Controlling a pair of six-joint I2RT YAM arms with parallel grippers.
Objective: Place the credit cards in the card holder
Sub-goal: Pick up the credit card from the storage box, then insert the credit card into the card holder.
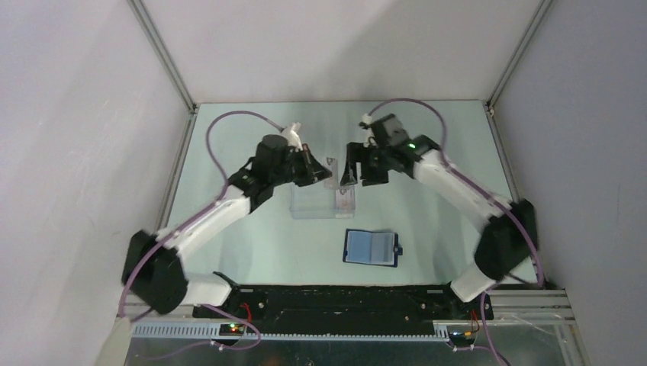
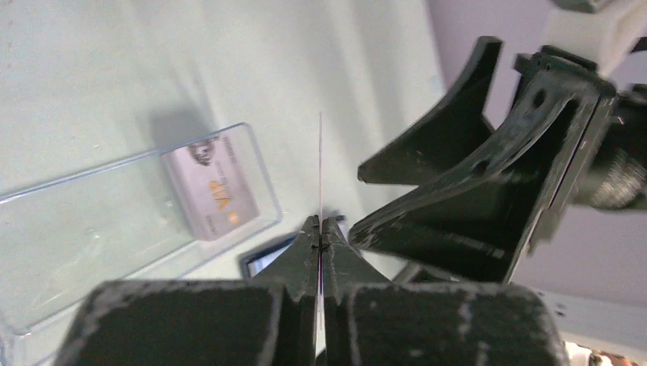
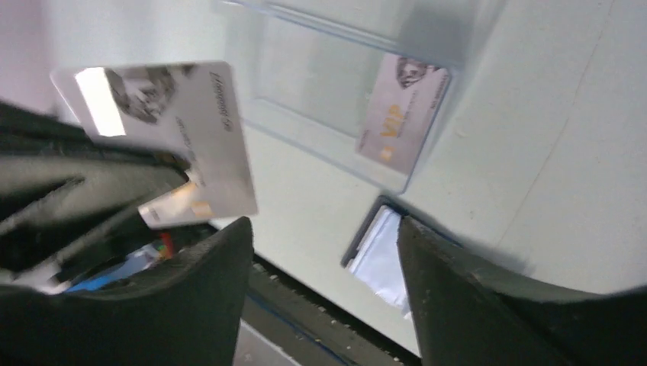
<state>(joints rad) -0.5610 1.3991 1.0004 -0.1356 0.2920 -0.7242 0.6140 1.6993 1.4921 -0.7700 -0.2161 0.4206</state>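
While left wrist cam gives the held card (image 2: 320, 164) only as thin edge, right wrist cam shows its face; left gripper (image 2: 320, 229) pinches it, raised by clear tray (image 1: 313, 204) far side, right gripper (image 3: 324, 229) gapes empty opposite; card holder (image 1: 371, 247) lies open on tray's near side

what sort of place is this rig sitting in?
Probably a lab robot test cell: plain white panel walls on aluminium frame posts, two arms bolted at the table edge, only staged props: a clear tray, a card holder.

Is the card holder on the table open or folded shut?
Open: the card holder lies spread flat, lighter blue inner faces up.
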